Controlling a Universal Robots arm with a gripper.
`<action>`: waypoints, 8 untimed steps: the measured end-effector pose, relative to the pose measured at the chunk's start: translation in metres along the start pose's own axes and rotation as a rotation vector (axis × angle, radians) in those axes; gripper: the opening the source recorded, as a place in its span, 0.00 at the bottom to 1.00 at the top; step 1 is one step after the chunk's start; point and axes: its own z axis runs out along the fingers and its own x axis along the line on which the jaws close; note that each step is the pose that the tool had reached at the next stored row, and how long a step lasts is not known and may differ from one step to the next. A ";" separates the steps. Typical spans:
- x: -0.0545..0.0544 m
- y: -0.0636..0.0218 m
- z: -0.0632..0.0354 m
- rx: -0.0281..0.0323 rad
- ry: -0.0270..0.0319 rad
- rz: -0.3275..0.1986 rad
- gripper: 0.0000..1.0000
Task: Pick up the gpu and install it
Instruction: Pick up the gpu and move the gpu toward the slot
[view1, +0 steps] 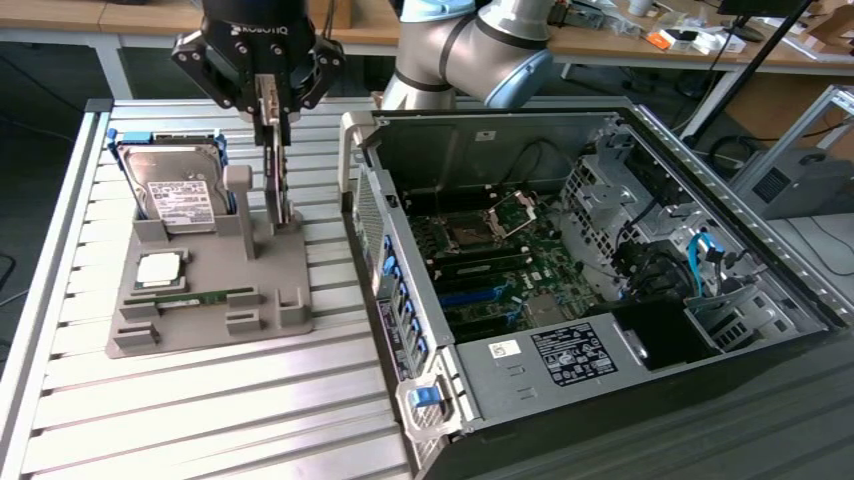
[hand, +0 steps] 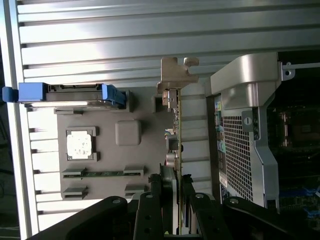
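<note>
**Gripper clamps the gpu on edge over its stand**

Exterior view: the gripper (view1: 271, 112) hangs above the grey fixture (view1: 200, 320), fingers clenched on the top edge of the gpu (view1: 278, 185). The card stands upright there, so its thin edge suits a pinch. The open computer case (view1: 454, 150) waits at this view's right.

Wrist view: both fingers (hand: 166, 200) flank the card edge-on, with its silver bracket (hand: 176, 75) at the far end

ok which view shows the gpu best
The wrist view: it looks along the gpu, showing its silver end bracket and its long edge up to the gripper closed on it. The exterior view gives just a thin upright sliver standing in the grey holder.
</note>
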 end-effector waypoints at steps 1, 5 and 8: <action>0.000 0.0000 -0.0002 0.0000 0.0000 0.000 0.27; 0.000 0.0000 -0.0010 -0.0003 0.0000 0.000 0.27; 0.000 0.0001 -0.0015 -0.0005 0.0001 0.000 0.27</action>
